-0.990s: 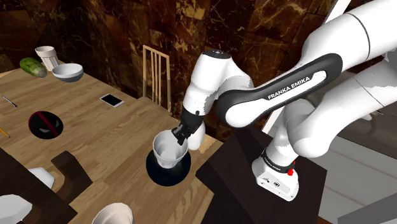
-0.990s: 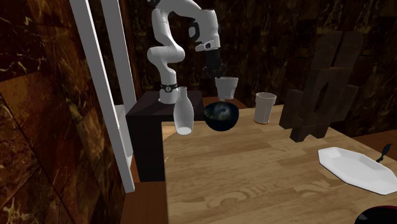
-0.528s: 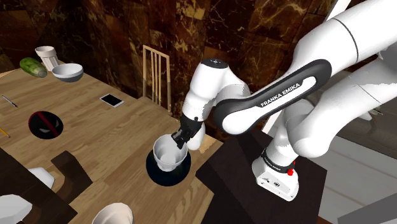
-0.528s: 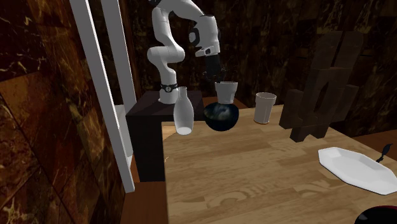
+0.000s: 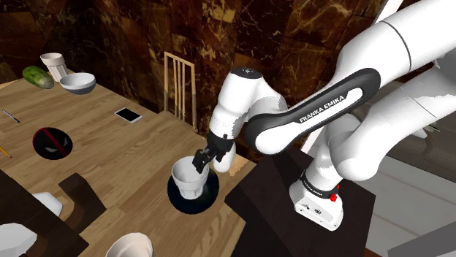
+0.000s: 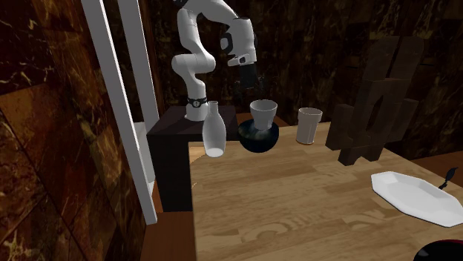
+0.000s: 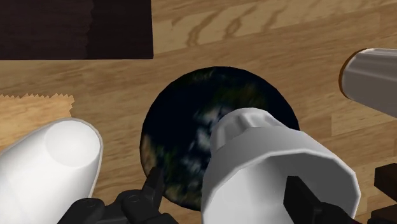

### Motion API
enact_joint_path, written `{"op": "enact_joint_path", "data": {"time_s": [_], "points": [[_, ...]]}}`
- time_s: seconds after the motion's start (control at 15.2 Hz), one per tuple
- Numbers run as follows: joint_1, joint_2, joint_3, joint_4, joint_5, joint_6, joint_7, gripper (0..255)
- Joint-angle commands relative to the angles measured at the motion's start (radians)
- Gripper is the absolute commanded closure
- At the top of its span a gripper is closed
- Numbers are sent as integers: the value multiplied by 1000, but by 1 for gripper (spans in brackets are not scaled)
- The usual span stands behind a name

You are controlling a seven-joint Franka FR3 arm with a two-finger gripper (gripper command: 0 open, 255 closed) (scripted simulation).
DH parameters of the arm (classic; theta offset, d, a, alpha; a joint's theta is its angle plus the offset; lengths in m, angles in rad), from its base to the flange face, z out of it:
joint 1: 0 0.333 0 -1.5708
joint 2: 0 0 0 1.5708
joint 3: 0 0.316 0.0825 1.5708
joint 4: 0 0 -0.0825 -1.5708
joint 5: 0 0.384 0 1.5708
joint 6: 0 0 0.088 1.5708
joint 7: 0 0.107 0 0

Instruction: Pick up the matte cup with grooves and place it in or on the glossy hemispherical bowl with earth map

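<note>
Cup, pale and grooved, stands in the dark earth-map bowl at the counter's edge near the stand. It looks upright in both exterior views. The claw is wide, with one finger outside the cup's wall and the other over its mouth, and neither seems to press on it. The cup's footing on the rounded bowl is probably poor. A slanted retreat could hook the rim and tip the cup out. A sideways swing might also strike the white bottle just beside the bowl.
</note>
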Motion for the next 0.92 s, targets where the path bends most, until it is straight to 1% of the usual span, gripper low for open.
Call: {"op": "enact_joint_path", "data": {"time_s": [0.0,0.07,0.33,0.86], "points": [[0,0,0,0,0,0,0,0],[0,0,0,0,0,0,0,0],[5,-131,-32,36,-5,-167,-3,0],[5,-131,-32,36,-5,-167,-3,0]]}}
